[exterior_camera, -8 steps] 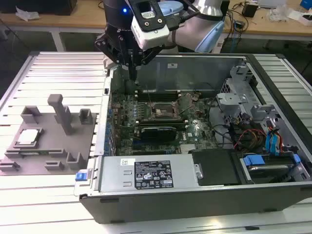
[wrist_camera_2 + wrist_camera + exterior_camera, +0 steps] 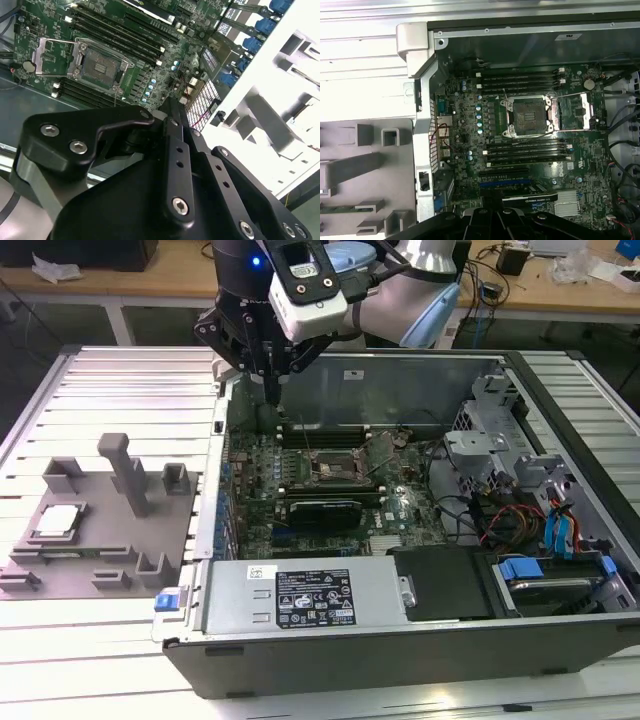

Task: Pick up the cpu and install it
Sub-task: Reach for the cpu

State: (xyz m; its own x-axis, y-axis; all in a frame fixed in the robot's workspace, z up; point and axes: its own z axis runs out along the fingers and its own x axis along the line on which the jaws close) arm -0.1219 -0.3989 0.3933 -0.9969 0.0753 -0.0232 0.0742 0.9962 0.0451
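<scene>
Seeing the cpu (image 2: 57,522) lying flat, metal top up, in a shallow pocket of the grey fixture plate (image 2: 120,560) at the exterior view's left, outside the computer case (image 2: 400,650). Nothing is touching it, so it's not picked up yet.

The gripper (image 2: 272,390) is well apart from it, toward the exterior view's right and farther back. It hangs tips-down over the case's back corner on the fixture side, above the edge of the motherboard (image 2: 255,505). The fingers read to me as pressed together with nothing between them. In the second wrist view the gripper (image 2: 172,106) tapers to one narrow tip.

An upright grey post (image 2: 125,470) on the fixture plate stands between the cpu and the case.

The socket (image 2: 335,468) sits mid-board with its load plate flipped open and contacts exposed. The first wrist view shows the socket (image 2: 527,116) with memory slots (image 2: 520,80) on both sides, and the second wrist view has the socket (image 2: 102,65) beyond the fingertips. Fixture plate and case both rest on the slatted metal table (image 2: 120,370).
</scene>
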